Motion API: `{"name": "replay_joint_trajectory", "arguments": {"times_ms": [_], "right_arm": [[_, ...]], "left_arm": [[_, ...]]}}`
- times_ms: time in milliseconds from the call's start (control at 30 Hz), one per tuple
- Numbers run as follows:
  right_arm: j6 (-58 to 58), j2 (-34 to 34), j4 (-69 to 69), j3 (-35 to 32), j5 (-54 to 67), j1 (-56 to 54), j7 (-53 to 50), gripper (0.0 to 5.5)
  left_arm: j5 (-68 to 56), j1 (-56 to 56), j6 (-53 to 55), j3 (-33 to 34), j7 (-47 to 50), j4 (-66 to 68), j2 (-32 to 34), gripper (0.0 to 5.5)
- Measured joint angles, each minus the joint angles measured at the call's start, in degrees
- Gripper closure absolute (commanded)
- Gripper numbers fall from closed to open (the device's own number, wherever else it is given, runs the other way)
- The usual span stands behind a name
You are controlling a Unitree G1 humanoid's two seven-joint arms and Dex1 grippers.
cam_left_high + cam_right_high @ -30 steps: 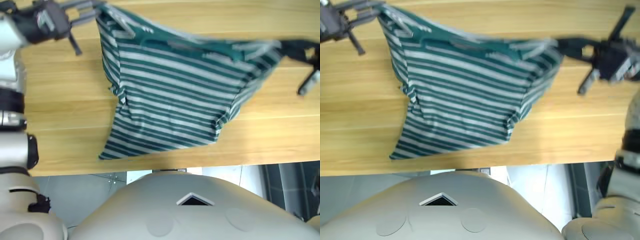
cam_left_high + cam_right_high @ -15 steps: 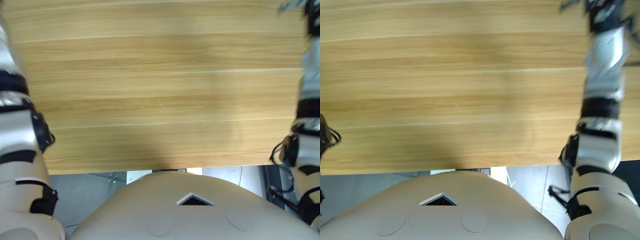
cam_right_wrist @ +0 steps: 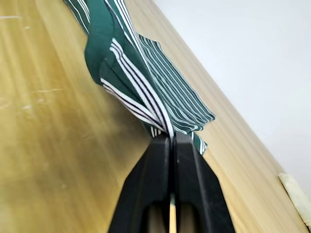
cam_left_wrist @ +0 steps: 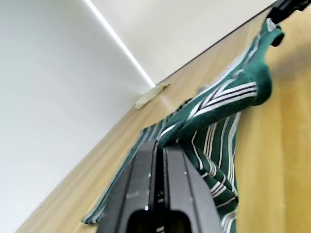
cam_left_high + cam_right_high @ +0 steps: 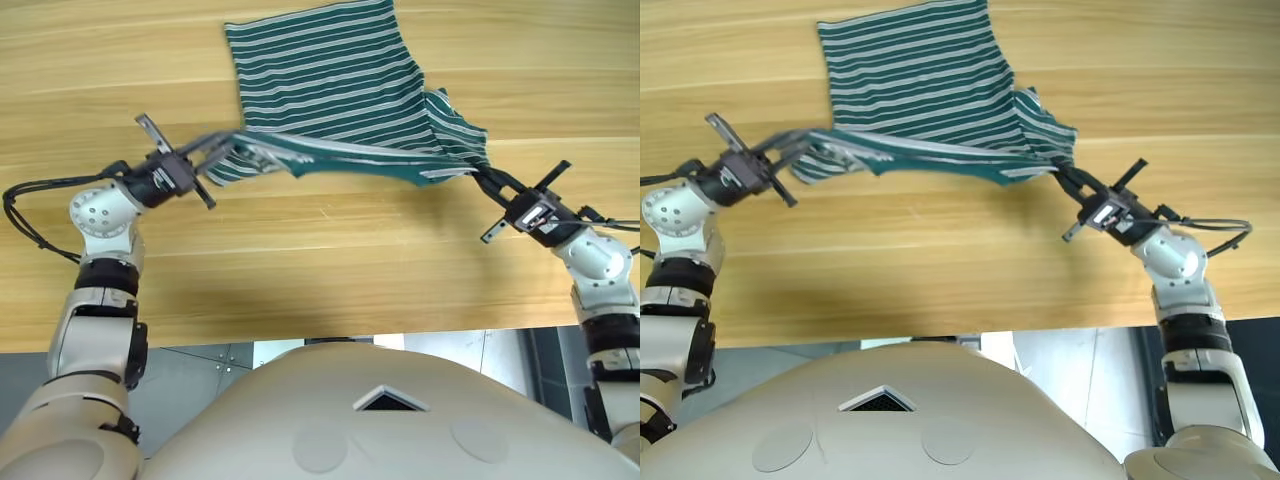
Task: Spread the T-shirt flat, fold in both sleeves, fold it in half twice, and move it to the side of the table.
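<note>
Black fingers of the left end effector [image 4: 156, 145] are pressed together on a bunched fold of the one T-shirt [image 5: 330, 80], pinching it at the garment's left near corner. The right end effector [image 3: 171, 138] does the same at the right near corner, its two fingers closed tight on a gathered ridge of cloth (the stripes crowd together where they enter the grip). That makes two end effectors, each gripping the same single garment.

Between the two grips the near edge of the T-shirt is stretched and sags a little in the middle, with the left corner raised off the wood. Beyond that edge, the rest of the dark green cloth with thin white stripes lies on the worktop [image 5: 330, 260], spread away from the robot toward the far side. No print on the fabric is legible.

One light wooden worktop carries everything, and a single pale strip of tape [image 4: 151, 95] sits near its far edge.
</note>
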Motion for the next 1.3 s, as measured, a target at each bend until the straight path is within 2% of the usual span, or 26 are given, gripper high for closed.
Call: {"name": "replay_joint_trajectory", "arguments": {"times_ms": [67,200,400,600,767,933,1033,1300], "right_arm": [[0.0,-2.7,-4.2,-0.1,0.9,3.8,2.6,4.92],[0.2,-4.2,-11.3,0.2,1.8,11.4,5.2,4.27],[4.2,-4.2,-15.7,3.9,-2.8,13.6,8.0,3.29],[6.2,-4.5,-17.9,5.8,-4.5,15.7,10.1,2.25],[6.1,-5.4,-20.5,4.5,-0.4,16.1,10.9,1.41],[3.9,-7.0,-21.9,3.5,11.7,16.6,15.8,0.61],[3.7,-7.6,-22.5,2.3,14.2,17.7,17.6,0.16],[3.7,-7.7,-22.8,0.4,14.5,17.8,18.8,0.12]], "left_arm": [[10.0,4.6,-0.4,-2.5,0.4,-2.5,2.5,5.50],[17.2,10.9,-1.7,-3.3,2.4,-10.6,8.9,5.50],[20.9,19.0,-2.1,-2.6,6.4,-18.5,15.8,5.50],[25.2,19.4,0.6,-0.9,11.2,-19.7,17.9,5.50],[24.6,18.5,2.7,1.0,14.1,-19.1,19.1,5.50],[13.3,20.0,1.6,-0.1,11.8,-22.4,21.0,5.50],[10.1,21.0,1.2,-1.1,9.7,-23.2,22.2,5.50],[8.4,23.4,0.0,-3.0,6.7,-23.9,23.8,5.50]]}}
